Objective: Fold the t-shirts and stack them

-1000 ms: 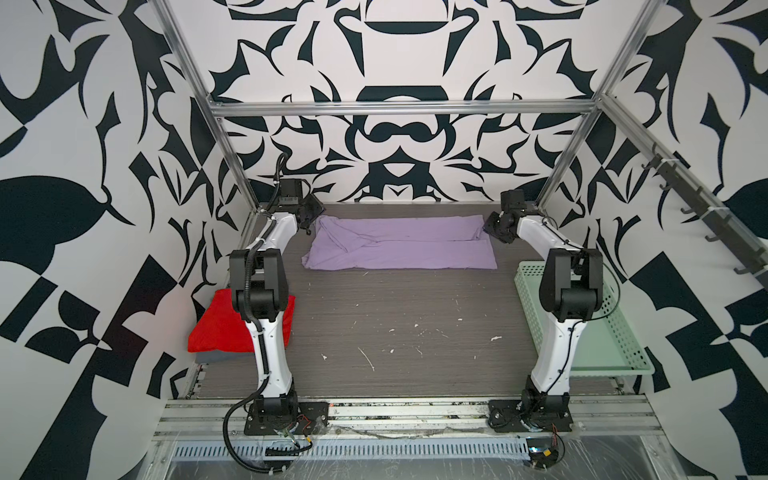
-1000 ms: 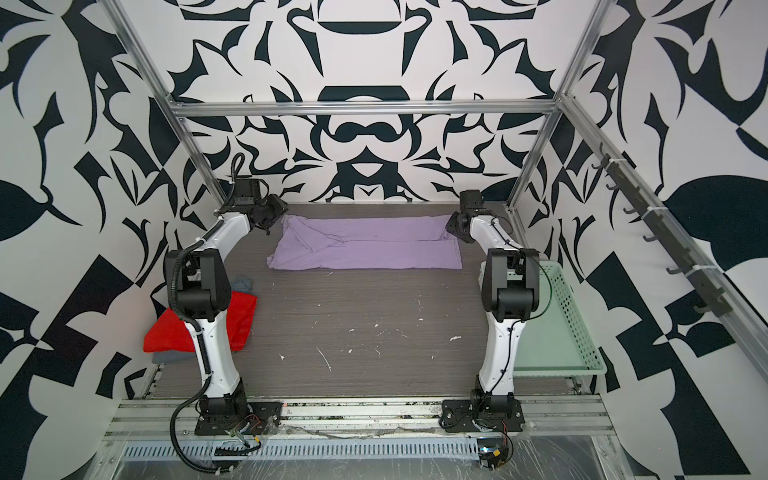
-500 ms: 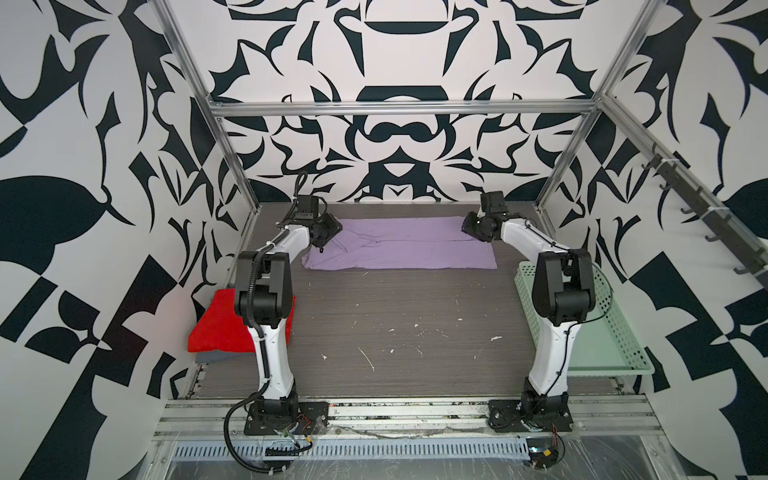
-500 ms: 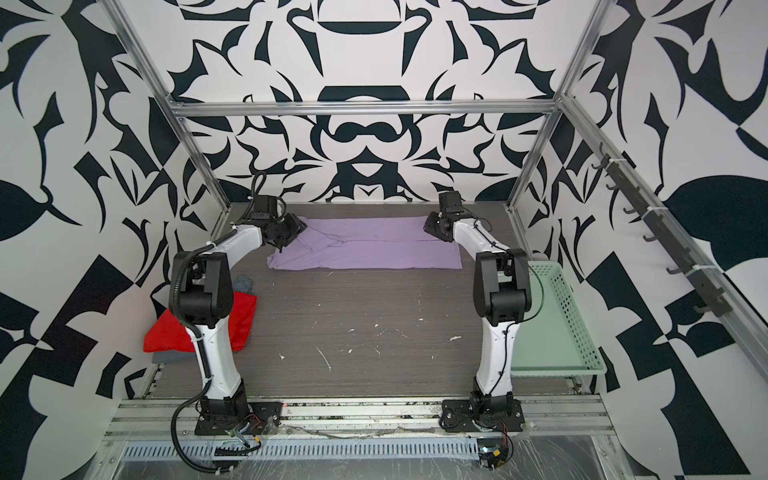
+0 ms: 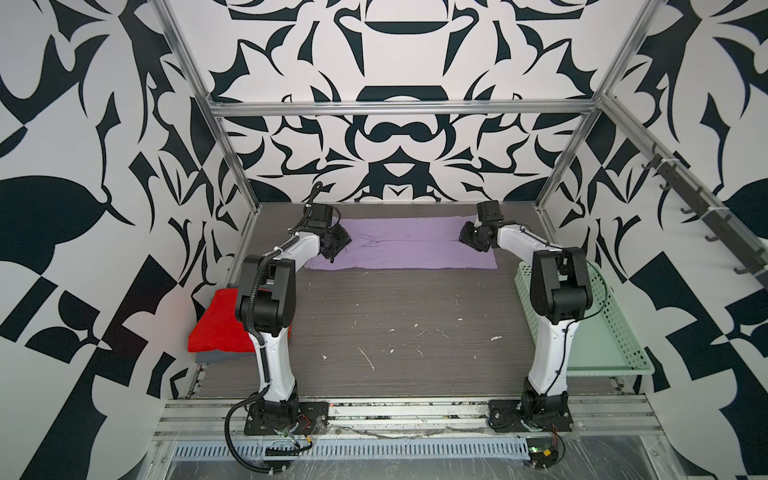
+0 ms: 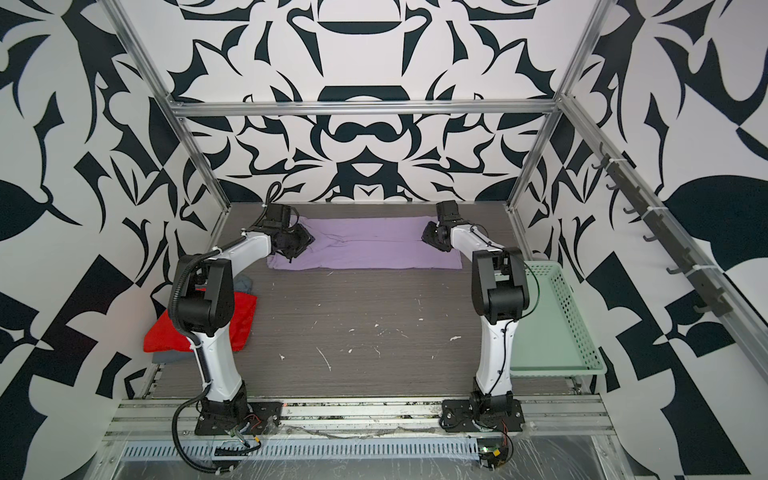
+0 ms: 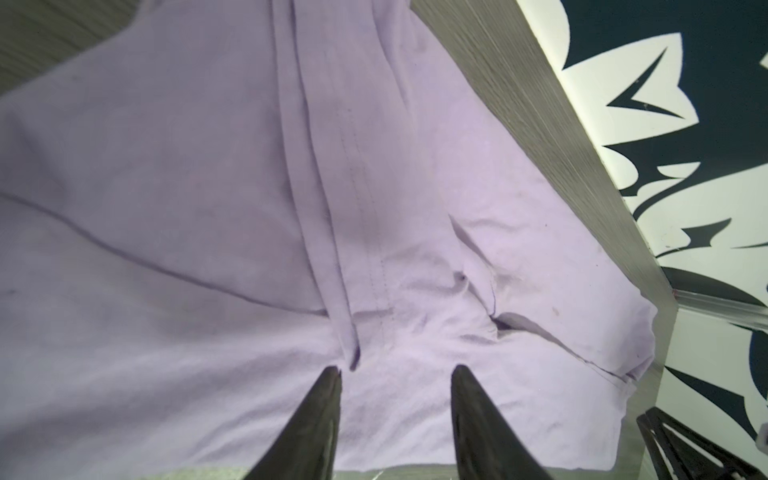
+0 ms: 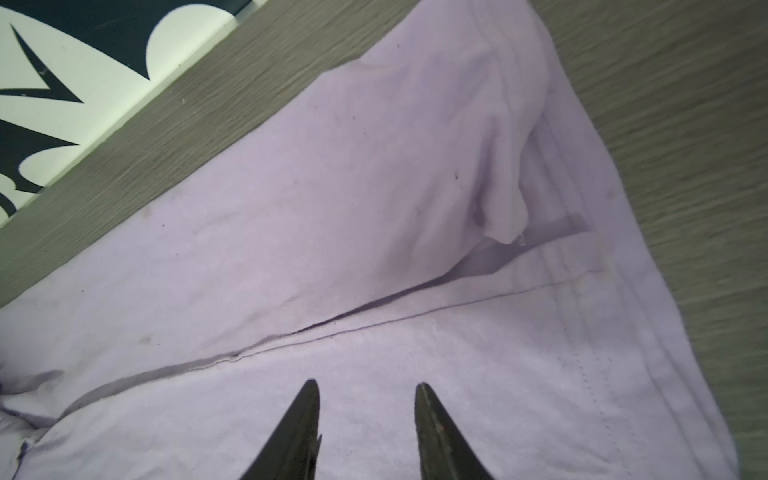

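The purple t-shirt (image 5: pixel 399 245) lies in a long strip at the back of the table (image 5: pixel 395 316). The left gripper (image 7: pixel 395 370) and right gripper (image 8: pixel 368 384) just moved in over its ends, fingers apart, holding nothing, so they look ready to pinch it for another fold

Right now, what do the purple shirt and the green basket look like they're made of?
The purple shirt looks like soft, matte knit cloth, probably cotton: it creases and folds limply and shows stitched hems. The green basket looks like rigid moulded plastic with a smooth, faintly shiny finish: its walls stand straight and have even rows of holes.
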Robot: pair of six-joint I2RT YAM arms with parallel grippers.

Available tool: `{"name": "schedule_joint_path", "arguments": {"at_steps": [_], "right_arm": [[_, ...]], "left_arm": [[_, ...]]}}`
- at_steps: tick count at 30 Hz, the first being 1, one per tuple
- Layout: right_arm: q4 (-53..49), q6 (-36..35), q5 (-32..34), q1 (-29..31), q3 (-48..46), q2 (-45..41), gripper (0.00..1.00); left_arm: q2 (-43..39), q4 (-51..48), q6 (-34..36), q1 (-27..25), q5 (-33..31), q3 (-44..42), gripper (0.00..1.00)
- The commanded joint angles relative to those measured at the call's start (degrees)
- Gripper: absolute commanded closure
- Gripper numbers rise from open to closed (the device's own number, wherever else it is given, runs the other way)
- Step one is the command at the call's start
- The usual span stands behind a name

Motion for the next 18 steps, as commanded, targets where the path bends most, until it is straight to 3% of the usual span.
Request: {"name": "schedule_joint_path", "arguments": {"at_steps": [1,18], "right_arm": [[1.24,0.47,0.33,0.03,-0.37,-3.15,0.58],[0.95,0.16,-0.1,0.01,1.95,-1.88,0.58]], "left_arm": [[1.69,-0.68,-1.49,-0.13,-1.4,0.19,0.54],[5.5,-0.44,-4.02,-1.8,-0.1,2.09,0.59]]}}
